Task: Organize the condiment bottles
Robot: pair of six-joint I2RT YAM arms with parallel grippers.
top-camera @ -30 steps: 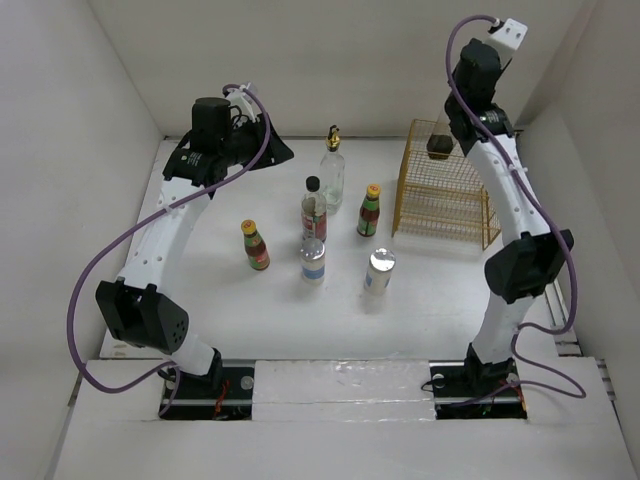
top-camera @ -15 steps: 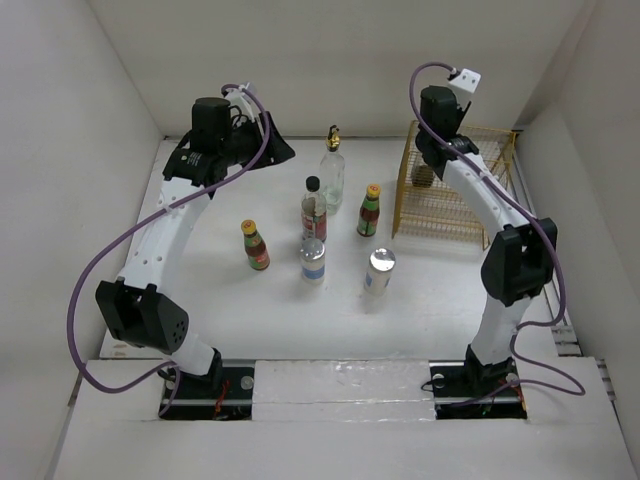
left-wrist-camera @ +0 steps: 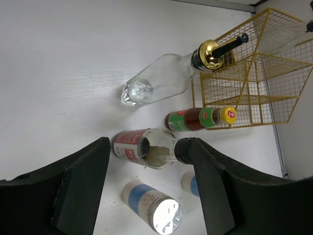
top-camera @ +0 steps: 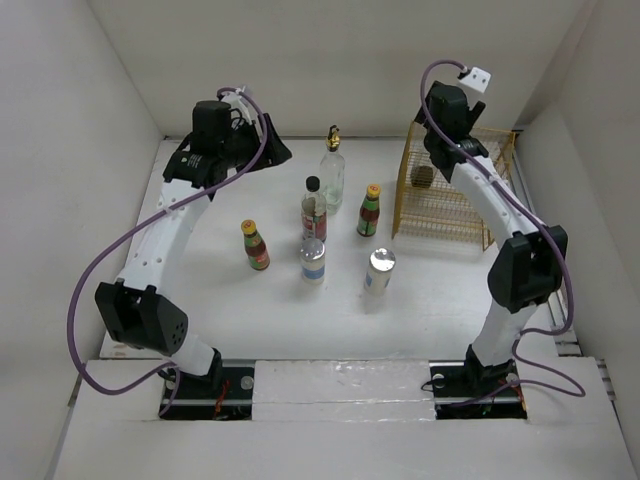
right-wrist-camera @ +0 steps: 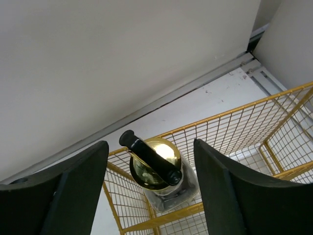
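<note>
Hovering above gold-spouted bottle (right-wrist-camera: 155, 172) in yellow basket (right-wrist-camera: 234, 128), your right claw (right-wrist-camera: 149, 147) gapes wide, empty. Your left claw (left-wrist-camera: 146, 144), equally wide, frames black-capped bottle (left-wrist-camera: 128, 150) below.

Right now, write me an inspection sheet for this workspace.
Surface: white table, six bottles upright on it.
Job's things: clear gold-spouted glass bottle inside the yellow wire basket; outside: second gold-spouted clear bottle, black-capped red-labelled bottle, left yellow-capped sauce bottle, right yellow-capped sauce bottle, left silver-capped bottle, right silver-capped bottle.
Clutter: nothing seen.
Grippers: left gripper open, empty; right gripper open above the basketed bottle.
Cables: purple cables hang in loose loops.
Surroundings: white walls.
</note>
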